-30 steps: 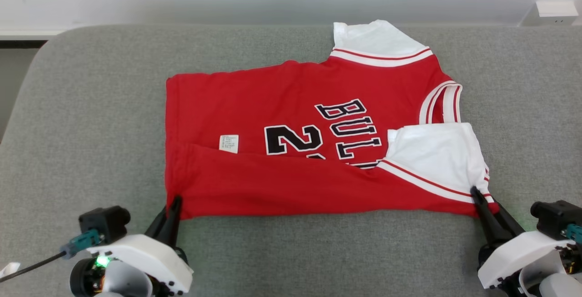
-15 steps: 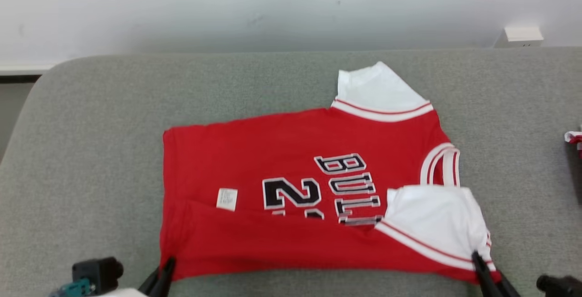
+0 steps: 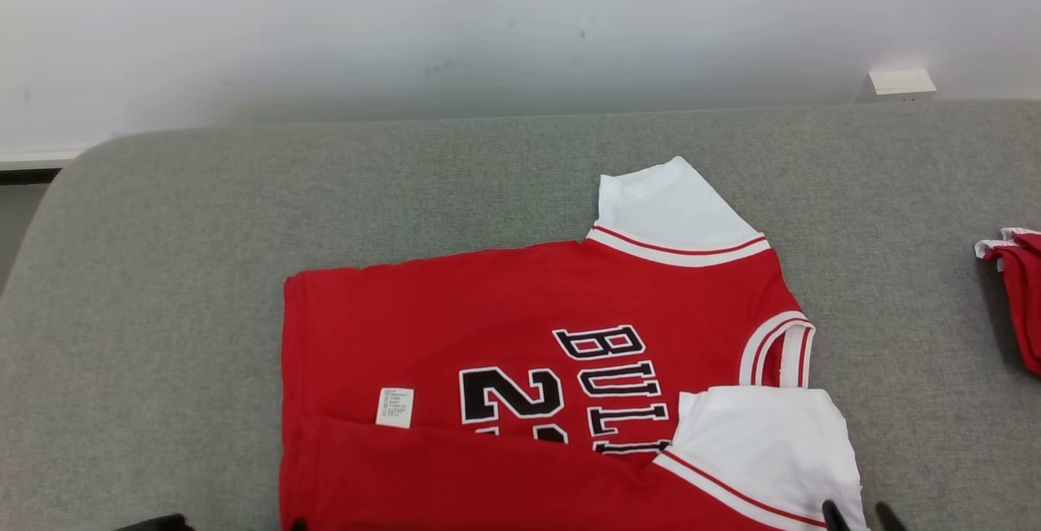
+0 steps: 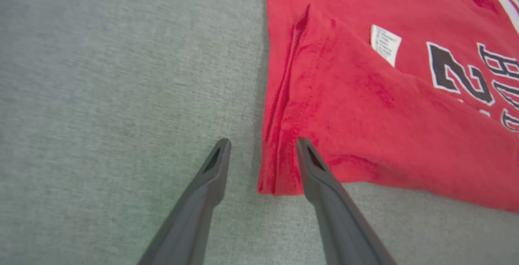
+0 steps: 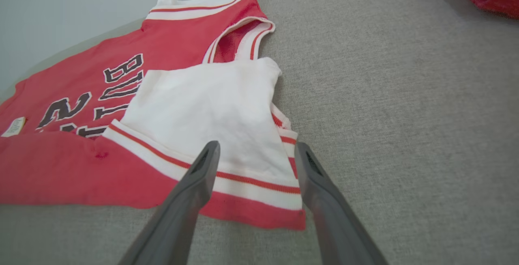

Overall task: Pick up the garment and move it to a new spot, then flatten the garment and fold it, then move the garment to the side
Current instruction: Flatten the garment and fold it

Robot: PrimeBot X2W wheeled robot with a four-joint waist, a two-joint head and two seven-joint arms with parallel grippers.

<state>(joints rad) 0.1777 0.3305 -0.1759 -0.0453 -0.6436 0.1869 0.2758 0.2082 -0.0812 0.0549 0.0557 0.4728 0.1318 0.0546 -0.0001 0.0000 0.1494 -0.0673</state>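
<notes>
The garment (a red jersey with white sleeves) lies flat near the middle of the grey padded surface; its near long edge is folded up over the front, covering the lower part of the lettering beside the label. The left fingers stand apart, clamping nothing, straddling the hem corner with one finger over the fabric; the right fingers also stand apart and empty, either side of the lower corner of the folded white sleeve. Hazard: both sets of fingers sit very close to loose fabric; a withdrawal that drags across it would likely pull a corner and open the fold. Hazard: a ridge runs along the hem, so a further fold may lie uneven. Hazard: a second red garment lies well apart at the right edge; a sideways move could crowd it.
</notes>
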